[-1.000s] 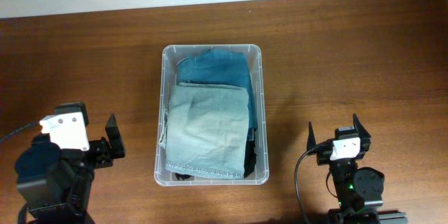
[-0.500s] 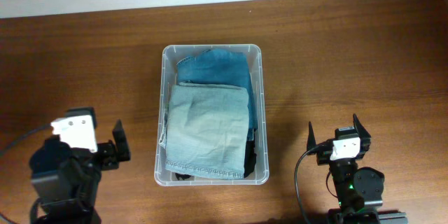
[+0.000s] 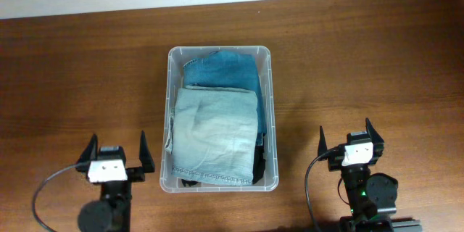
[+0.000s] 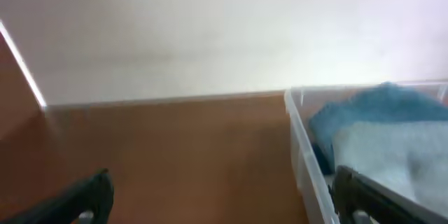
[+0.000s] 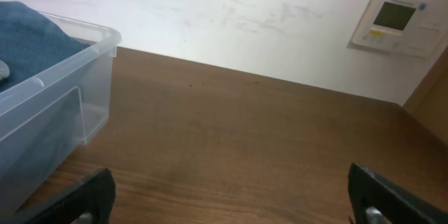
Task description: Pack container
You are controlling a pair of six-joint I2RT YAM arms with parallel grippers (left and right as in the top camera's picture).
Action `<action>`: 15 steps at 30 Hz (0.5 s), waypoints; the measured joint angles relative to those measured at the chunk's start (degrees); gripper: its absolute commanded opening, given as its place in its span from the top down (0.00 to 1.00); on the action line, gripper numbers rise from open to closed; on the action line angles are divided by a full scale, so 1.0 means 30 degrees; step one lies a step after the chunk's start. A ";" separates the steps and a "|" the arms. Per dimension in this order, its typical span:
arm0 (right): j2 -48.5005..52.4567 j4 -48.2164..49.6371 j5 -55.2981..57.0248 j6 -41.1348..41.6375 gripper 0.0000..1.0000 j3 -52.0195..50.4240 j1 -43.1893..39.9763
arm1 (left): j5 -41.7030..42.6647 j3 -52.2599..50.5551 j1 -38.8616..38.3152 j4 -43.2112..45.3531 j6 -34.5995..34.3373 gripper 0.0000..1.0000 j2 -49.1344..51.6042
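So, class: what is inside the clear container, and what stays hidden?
A folded pale denim piece lies on a darker blue one; black fabric peeks out beside them. The container floor is covered.

Overhead looks down; low wrist views, left blurry, seemingly share the container (image 3: pixel 273 116).

left gripper (image 3: pixel 117 139) — fingers spread wide, empty, pointing forward | right gripper (image 3: pixel 345 129) — fingers spread wide, empty, pointing forward

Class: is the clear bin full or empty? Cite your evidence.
Full: the container holds folded denim garments covering nearly its whole floor.
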 measured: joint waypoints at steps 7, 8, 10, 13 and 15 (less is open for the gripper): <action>0.0000 0.0007 0.0000 0.0007 0.02 -0.0015 0.0007 | -0.0015 -0.2965 0.0000 -0.1013 0.0058 0.01 -0.2302; 0.0000 0.0007 0.0000 0.0007 0.01 -0.0015 0.0007 | -0.0015 -0.3053 0.0000 -0.1093 0.0058 0.01 -0.2171; 0.0000 0.0022 0.0000 0.0000 0.01 -0.0015 0.0000 | -0.0015 -0.3038 0.0000 -0.1107 0.0058 0.01 -0.1931; 0.0000 0.0029 0.0000 0.0000 0.02 -0.0015 0.0000 | -0.0080 -0.3038 0.0000 -0.1086 0.0058 0.01 -0.1741; 0.0000 0.0029 0.0000 0.0000 0.02 -0.0015 0.0007 | -0.0102 -0.3038 0.0000 -0.1078 0.0058 0.01 -0.1719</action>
